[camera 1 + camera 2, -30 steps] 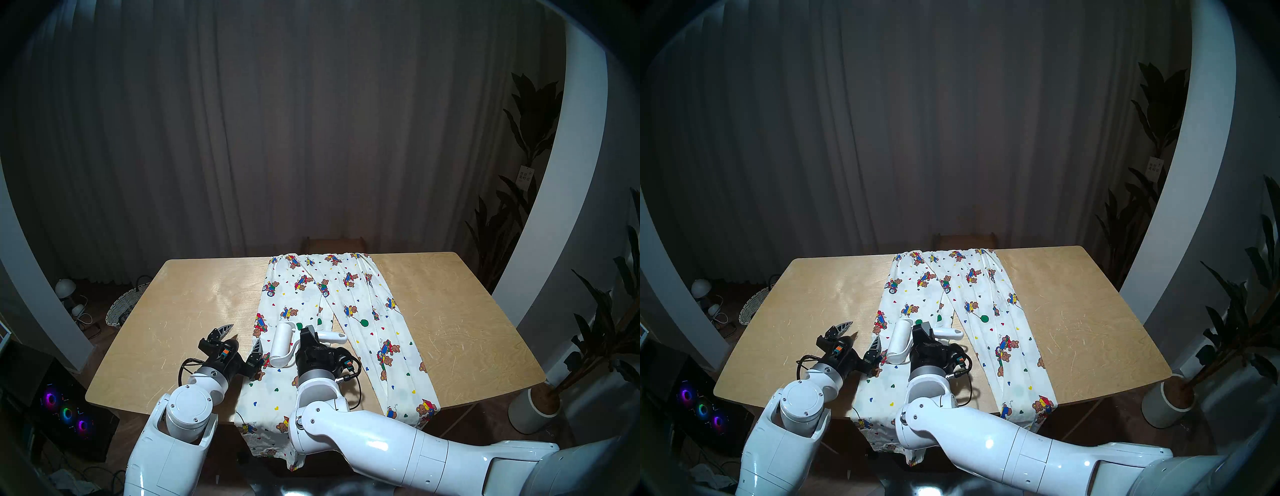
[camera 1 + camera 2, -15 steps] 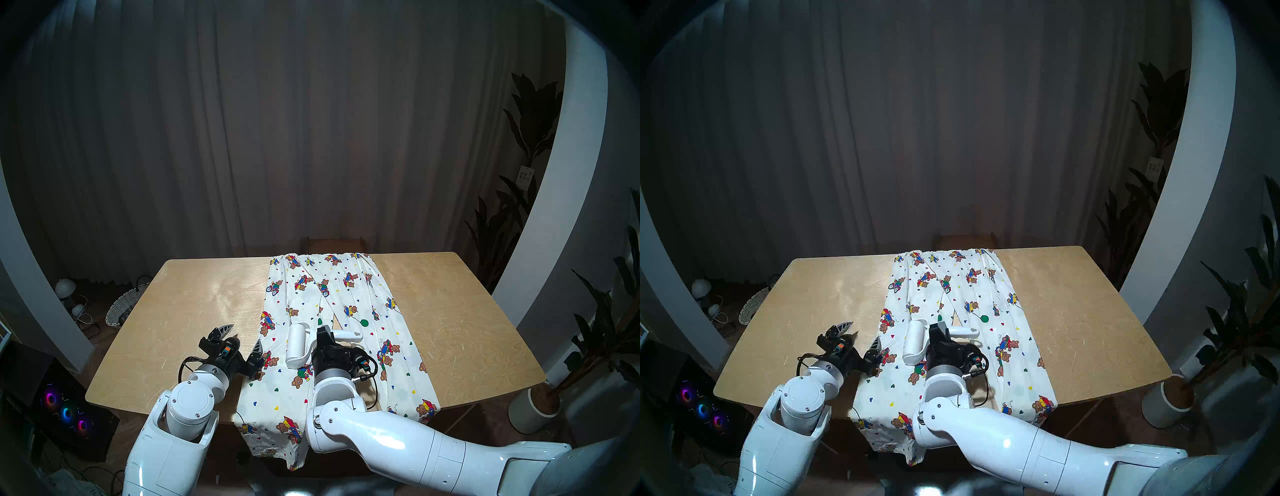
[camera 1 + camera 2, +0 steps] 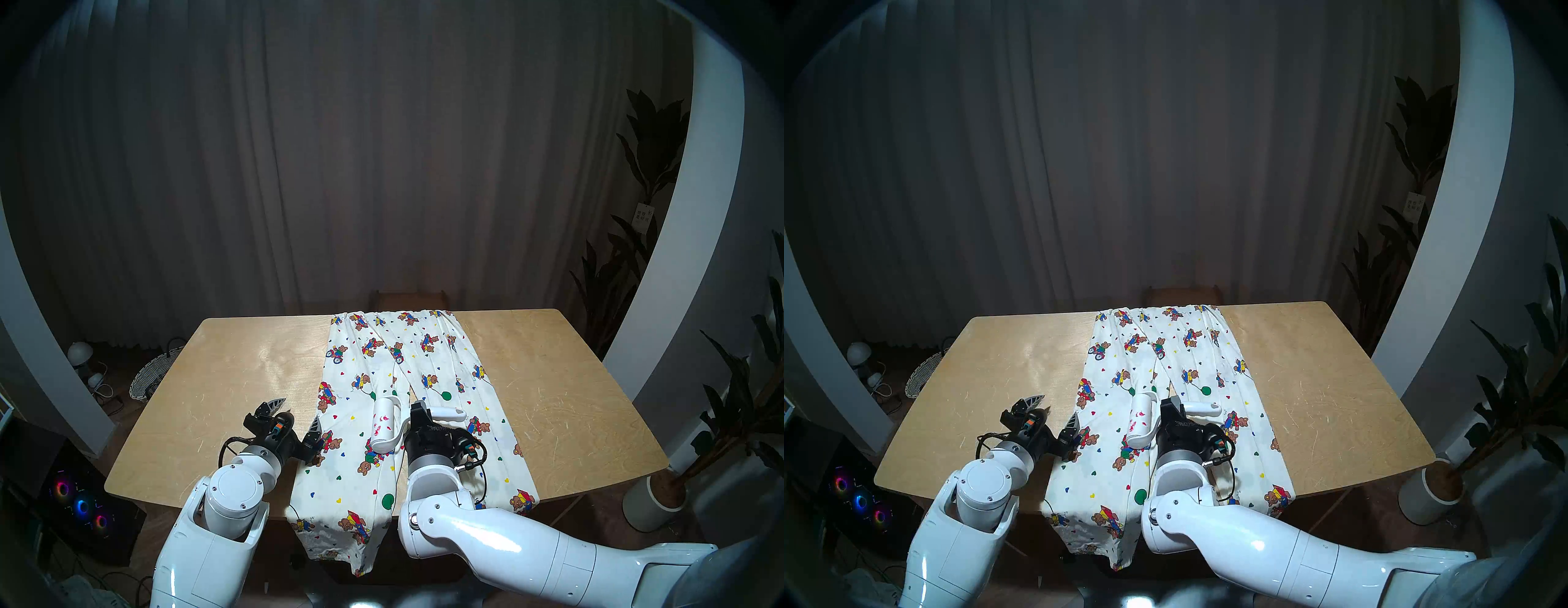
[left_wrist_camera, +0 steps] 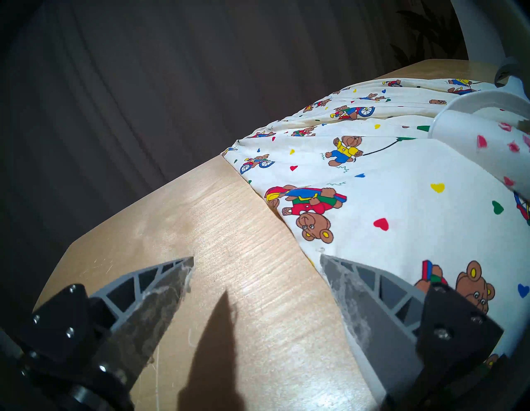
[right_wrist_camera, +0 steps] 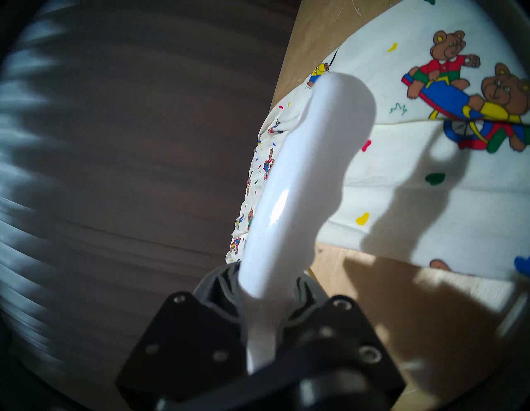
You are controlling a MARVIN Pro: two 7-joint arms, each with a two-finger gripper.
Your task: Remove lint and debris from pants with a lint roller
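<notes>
White lint roller [image 3: 385,424] clamped, right gripper [image 3: 418,418] level | left gripper [image 3: 297,414] spread

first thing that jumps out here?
The teddy-bear pants spread down the middle of the wooden table. Over them the right pincer is shut on the lint roller, whose white roll carries pink flecks. The left pincer gapes open at the pants' left edge.

A home-like room: grey curtain [image 3: 339,148] across the back, wooden table [image 3: 212,382], potted plant [image 3: 653,496] lower right, woven basket [image 3: 148,378] at left.
</notes>
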